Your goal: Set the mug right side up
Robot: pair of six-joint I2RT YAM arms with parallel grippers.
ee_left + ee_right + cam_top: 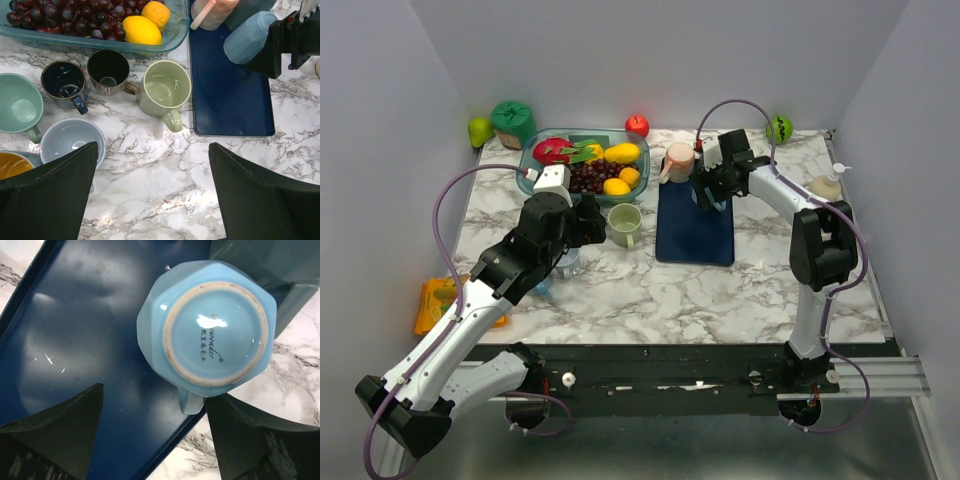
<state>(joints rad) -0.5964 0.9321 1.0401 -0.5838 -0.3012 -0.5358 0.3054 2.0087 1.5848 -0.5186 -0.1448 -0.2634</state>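
Observation:
A light blue faceted mug [215, 325] stands upside down on the dark blue tray [90, 330], base up, with its handle toward the tray's edge. My right gripper [155, 435] hovers over it with jaws wide open; the right finger is next to the handle. The mug also shows in the left wrist view [247, 37], beside the right gripper [712, 195]. A pink mug [679, 160] stands upside down at the tray's far left corner. My left gripper [152, 200] is open and empty over bare marble, near a pale green upright mug [165, 87].
Several upright mugs [65, 82] stand left of the green mug [624, 224]. A glass dish of fruit [582, 160] lies behind them. A soap bottle [825, 185] stands at the right edge, and a red apple [637, 125] at the back.

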